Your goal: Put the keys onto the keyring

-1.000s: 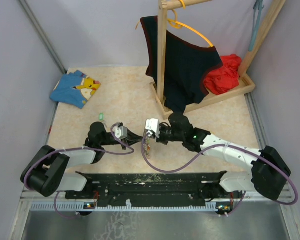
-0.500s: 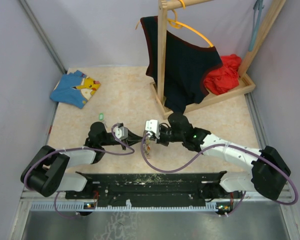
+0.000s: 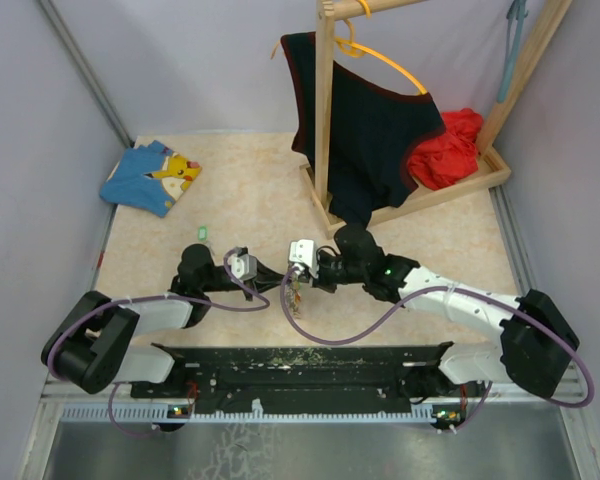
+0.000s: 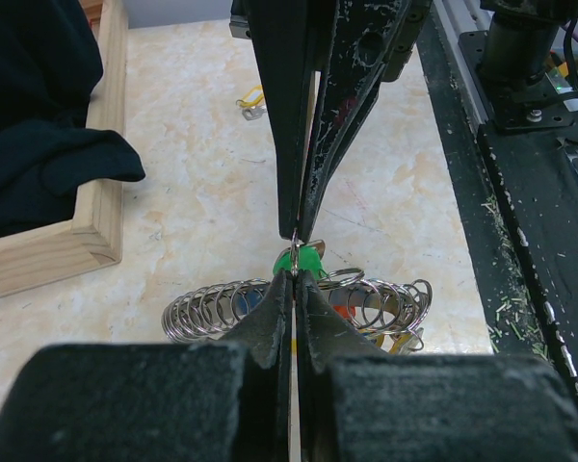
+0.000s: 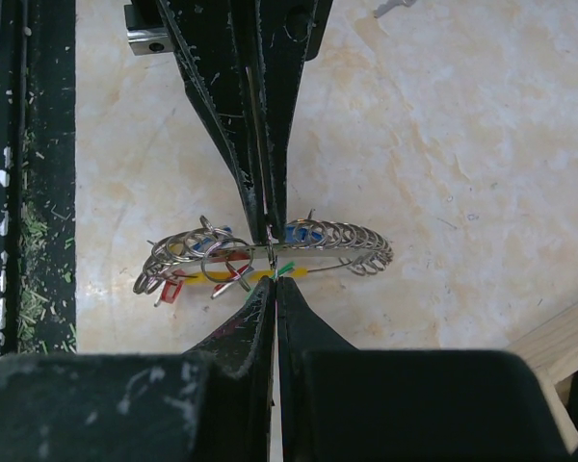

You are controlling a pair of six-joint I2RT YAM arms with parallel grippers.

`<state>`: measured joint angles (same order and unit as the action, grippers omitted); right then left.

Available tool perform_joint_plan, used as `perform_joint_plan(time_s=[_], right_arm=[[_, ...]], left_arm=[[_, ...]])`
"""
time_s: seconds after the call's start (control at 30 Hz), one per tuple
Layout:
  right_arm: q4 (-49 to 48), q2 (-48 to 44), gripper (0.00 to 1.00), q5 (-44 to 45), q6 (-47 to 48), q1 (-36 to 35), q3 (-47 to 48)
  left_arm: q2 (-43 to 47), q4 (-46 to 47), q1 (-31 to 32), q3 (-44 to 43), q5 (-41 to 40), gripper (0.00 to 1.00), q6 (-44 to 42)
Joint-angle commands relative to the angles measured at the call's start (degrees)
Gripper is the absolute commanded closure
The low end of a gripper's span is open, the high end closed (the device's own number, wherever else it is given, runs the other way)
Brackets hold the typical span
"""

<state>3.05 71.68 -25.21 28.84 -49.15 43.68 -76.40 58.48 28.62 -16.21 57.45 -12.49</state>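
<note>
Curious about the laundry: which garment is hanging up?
The dark navy sleeveless top, on the orange hanger; the blue cartoon-print garment lies flat, the red cloth sits heaped.

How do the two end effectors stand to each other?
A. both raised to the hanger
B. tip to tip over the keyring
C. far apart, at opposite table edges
B: the left end effector and right end effector meet tip to tip at the keyring.
</note>
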Motion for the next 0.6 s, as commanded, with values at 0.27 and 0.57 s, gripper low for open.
perform_joint_plan(time_s=[0.27,0.57], right_arm=[[0.9,-1.5,1.00,2.2,-1.0,-0.6,3.0],[0.1,-1.5,1.00,-0.2,-1.2,-0.6,3.1]], left_arm=[[1.3,0.8,0.3,-0.8,0.4,1.00,-1.7],[1.1,0.7,0.5,-0.9,0.8,1.00,-1.7]])
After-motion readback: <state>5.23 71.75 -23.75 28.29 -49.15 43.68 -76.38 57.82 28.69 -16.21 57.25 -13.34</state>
